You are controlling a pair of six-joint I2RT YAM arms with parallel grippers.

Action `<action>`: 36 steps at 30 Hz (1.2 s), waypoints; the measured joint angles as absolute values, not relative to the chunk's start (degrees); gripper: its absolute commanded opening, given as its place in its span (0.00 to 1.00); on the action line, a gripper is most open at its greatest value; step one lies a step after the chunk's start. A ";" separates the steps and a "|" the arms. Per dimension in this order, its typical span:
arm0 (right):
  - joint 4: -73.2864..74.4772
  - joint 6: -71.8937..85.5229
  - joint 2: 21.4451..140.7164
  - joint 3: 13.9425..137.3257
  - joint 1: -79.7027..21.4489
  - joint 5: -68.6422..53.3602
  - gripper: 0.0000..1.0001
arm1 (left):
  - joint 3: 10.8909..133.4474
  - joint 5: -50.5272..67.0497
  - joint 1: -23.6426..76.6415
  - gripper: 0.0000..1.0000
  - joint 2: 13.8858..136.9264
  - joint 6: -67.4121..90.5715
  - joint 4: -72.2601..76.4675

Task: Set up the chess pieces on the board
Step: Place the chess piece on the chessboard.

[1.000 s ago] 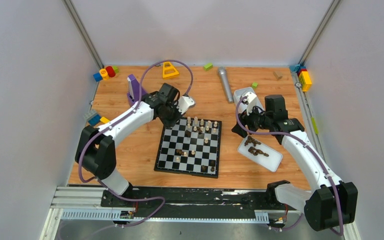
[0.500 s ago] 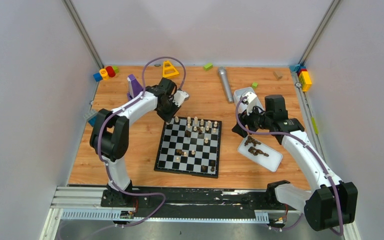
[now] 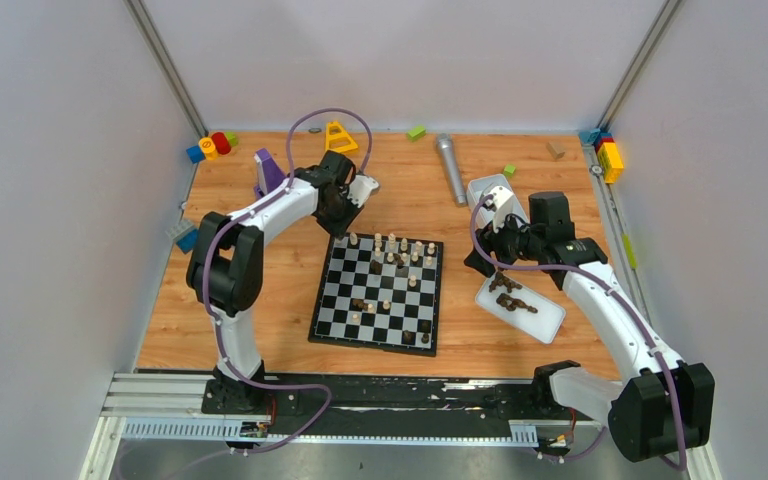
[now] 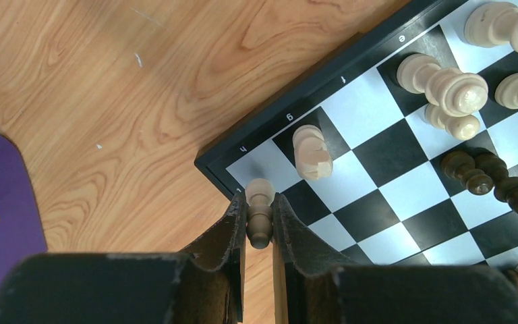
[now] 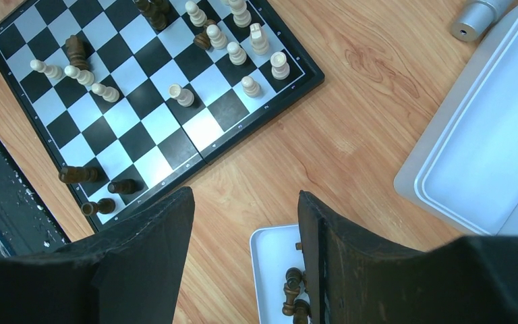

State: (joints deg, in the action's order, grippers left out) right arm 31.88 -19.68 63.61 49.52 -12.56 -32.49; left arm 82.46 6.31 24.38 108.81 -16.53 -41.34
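Observation:
The board [image 3: 317,333] lies at the table's middle, with cream chess pieces [image 3: 400,250] mostly along its far rows and a few dark ones [image 3: 422,332] near the front. My left gripper [image 3: 343,222] is at the board's far-left corner. In the left wrist view it [image 4: 260,202] is shut on a cream pawn [image 4: 261,194] just over the corner square, beside a cream knight [image 4: 311,152]. My right gripper [image 3: 481,262] is open and empty [image 5: 246,197], above the wood between the board [image 5: 260,113] and a white tray [image 5: 270,270] holding dark pieces [image 5: 290,287].
A second, empty white tray [image 3: 481,189] and a grey microphone [image 3: 450,168] lie at the back right. A purple block [image 3: 268,172], a yellow triangle [image 3: 340,138] and toy blocks [image 3: 210,146] stand at the back left; more blocks [image 3: 608,155] at the far right.
My left arm has swung its elbow in, and its gripper has drawn back a little toward the board's far-left corner, still holding the cream pawn. The right arm has not moved.

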 measured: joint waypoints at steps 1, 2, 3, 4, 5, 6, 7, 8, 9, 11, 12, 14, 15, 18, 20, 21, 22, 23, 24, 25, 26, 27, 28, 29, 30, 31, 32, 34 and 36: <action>31.86 -19.73 63.64 49.52 -12.56 -32.47 0.59 | 82.59 6.31 24.34 0.11 108.97 -16.51 -41.34; 31.88 -19.77 63.64 49.52 -12.56 -32.47 0.59 | 82.81 6.33 24.34 0.11 109.12 -16.47 -41.41; 31.88 -19.81 63.66 49.52 -12.56 -32.45 0.59 | 82.91 6.35 24.32 0.11 109.21 -16.38 -41.36; 31.88 -19.81 63.66 49.52 -12.56 -32.45 0.59 | 83.00 6.37 24.32 0.11 109.27 -16.32 -41.34; 31.88 -19.84 63.66 49.52 -12.56 -32.45 0.59 | 83.02 6.42 24.27 0.11 109.30 -16.29 -41.36; 31.88 -19.84 63.66 49.52 -12.56 -32.45 0.59 | 83.02 6.52 24.27 0.11 109.30 -16.21 -41.36; 31.88 -19.84 63.66 49.52 -12.56 -32.45 0.59 | 83.02 6.66 24.27 0.11 109.30 -16.10 -41.39; 31.86 -19.84 63.66 49.52 -12.56 -32.45 0.59 | 83.02 6.85 24.27 0.11 109.30 -16.03 -41.39; 31.88 -19.84 63.66 49.52 -12.56 -32.45 0.59 | 83.02 7.01 24.27 0.11 109.30 -15.90 -41.36; 31.88 -19.84 63.66 49.52 -12.56 -32.45 0.59 | 83.02 7.20 24.27 0.11 109.30 -15.73 -41.36; 31.88 -19.84 63.68 49.52 -12.56 -32.45 0.59 | 83.02 7.25 24.27 0.11 109.30 -15.68 -41.36; 31.88 -19.84 63.68 49.52 -12.56 -32.45 0.59 | 83.11 7.42 24.27 0.11 109.32 -15.68 -41.41; 31.86 -19.84 63.68 49.52 -12.56 -32.45 0.59 | 83.18 7.44 24.27 0.11 109.32 -15.68 -41.45; 31.88 -19.86 63.68 49.52 -12.56 -32.45 0.59 | 83.48 7.46 24.27 0.11 109.32 -15.64 -41.60; 31.88 -19.86 63.68 49.52 -12.56 -32.45 0.59 | 83.85 7.44 24.27 0.11 109.32 -15.62 -41.76; 31.88 -19.88 63.68 49.52 -12.56 -32.45 0.59 | 83.94 7.46 24.27 0.11 109.32 -15.62 -41.80; 31.88 -19.88 63.70 49.52 -12.56 -32.45 0.59 | 84.07 7.49 24.27 0.11 109.32 -15.57 -41.91; 31.86 -19.92 63.75 49.52 -12.56 -32.45 0.59 | 84.12 7.60 24.27 0.11 109.32 -15.51 -42.02; 31.88 -19.99 63.79 49.52 -12.56 -32.42 0.59 | 84.16 7.70 24.27 0.11 109.32 -15.46 -42.19; 31.88 -20.03 63.83 49.52 -12.56 -32.45 0.59 | 84.18 7.94 24.27 0.12 109.32 -15.40 -42.30; 31.86 -20.03 63.90 49.52 -12.56 -32.42 0.59 | 84.20 8.21 24.27 0.12 109.32 -15.27 -42.39; 31.88 -20.05 63.99 49.52 -12.56 -32.42 0.59 | 84.20 8.51 24.27 0.12 109.30 -15.25 -42.52; 31.88 -20.05 64.07 49.52 -12.56 -32.42 0.59 | 84.36 8.64 24.27 0.12 109.30 -15.20 -42.74; 31.88 -20.05 64.12 49.52 -12.56 -32.42 0.59 | 84.64 8.73 24.27 0.12 109.30 -15.16 -43.05; 31.88 -20.05 64.16 49.52 -12.56 -32.42 0.59 | 85.12 8.75 24.27 0.12 109.30 -15.07 -43.51; 31.86 -20.05 64.20 49.52 -12.56 -32.42 0.59 | 85.69 8.75 24.27 0.12 109.27 -15.05 -43.88; 31.88 -20.05 64.20 49.52 -12.56 -32.42 0.59 | 86.26 8.78 24.27 0.12 109.27 -15.03 -44.10; 31.88 -20.08 64.31 49.52 -12.56 -32.42 0.59 | 87.18 9.04 24.27 0.13 109.01 -15.00 -44.31; 31.88 -20.08 64.36 49.52 -12.56 -32.42 0.59 | 87.72 9.61 24.32 0.13 108.47 -15.00 -44.53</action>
